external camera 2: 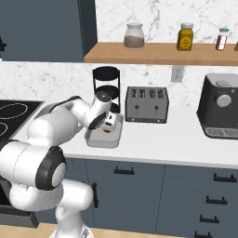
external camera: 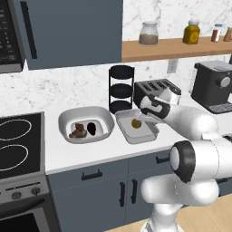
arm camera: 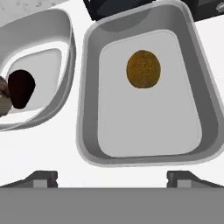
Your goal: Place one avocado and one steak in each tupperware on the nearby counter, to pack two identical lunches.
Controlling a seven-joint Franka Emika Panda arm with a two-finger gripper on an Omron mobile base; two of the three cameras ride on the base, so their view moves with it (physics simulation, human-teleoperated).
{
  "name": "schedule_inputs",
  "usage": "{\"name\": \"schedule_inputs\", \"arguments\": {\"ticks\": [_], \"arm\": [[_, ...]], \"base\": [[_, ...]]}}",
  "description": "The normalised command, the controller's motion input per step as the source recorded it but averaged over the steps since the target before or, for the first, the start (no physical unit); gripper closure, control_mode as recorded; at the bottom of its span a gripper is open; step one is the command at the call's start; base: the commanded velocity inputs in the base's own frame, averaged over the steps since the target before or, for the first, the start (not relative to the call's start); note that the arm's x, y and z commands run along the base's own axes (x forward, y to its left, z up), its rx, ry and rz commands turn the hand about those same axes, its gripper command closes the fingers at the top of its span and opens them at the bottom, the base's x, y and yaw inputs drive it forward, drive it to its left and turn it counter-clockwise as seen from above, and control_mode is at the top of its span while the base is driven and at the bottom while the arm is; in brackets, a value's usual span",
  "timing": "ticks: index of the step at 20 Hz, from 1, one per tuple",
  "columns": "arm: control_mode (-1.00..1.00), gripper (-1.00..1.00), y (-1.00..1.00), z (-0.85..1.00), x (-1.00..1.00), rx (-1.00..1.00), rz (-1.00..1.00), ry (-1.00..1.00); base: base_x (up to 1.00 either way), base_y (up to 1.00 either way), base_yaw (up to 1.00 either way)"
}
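Inside the grey rectangular tupperware [arm camera: 89, 105] on the white counter [external camera: 81, 152] lies one brownish avocado [arm camera: 143, 69], the gripper [arm camera: 112, 178] poised above it with jaws spread wide and empty, beside the rounded tupperware [external camera: 105, 118] holding a dark avocado [external camera: 91, 128] and steak [external camera: 78, 131].

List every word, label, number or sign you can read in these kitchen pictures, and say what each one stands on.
None can be read.
Shelf jars and bottles: no legible labels.
Toaster: front controls too small to read.
Coffee machine: no readable marks.
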Motion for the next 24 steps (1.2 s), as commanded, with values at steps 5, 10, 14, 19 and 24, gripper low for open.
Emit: {"name": "schedule_inputs", "arguments": {"ticks": [5, 10, 14, 19, 24], "arm": [[-1.00, -1.00, 0.00, 0.55, -0.78, 0.00, 0.00, 0.25], [-1.00, -1.00, 0.00, 0.23, -0.97, 0.00, -0.02, 0.20], [-1.00, -1.00, 0.09, 0.08, -1.00, -0.11, 0.00, 0.03], [-1.00, -1.00, 0.09, 0.13, -1.00, -0.20, 0.00, -0.15], [-1.00, -1.00, 0.04, 0.60, -0.90, -0.12, 0.00, -0.20]], "base": [[0.00, 0.00, 0.00], [0.00, 0.00, 0.00], [0.00, 0.00, 0.00], [0.00, 0.00, 0.00], [0.00, 0.00, 0.00]]}}
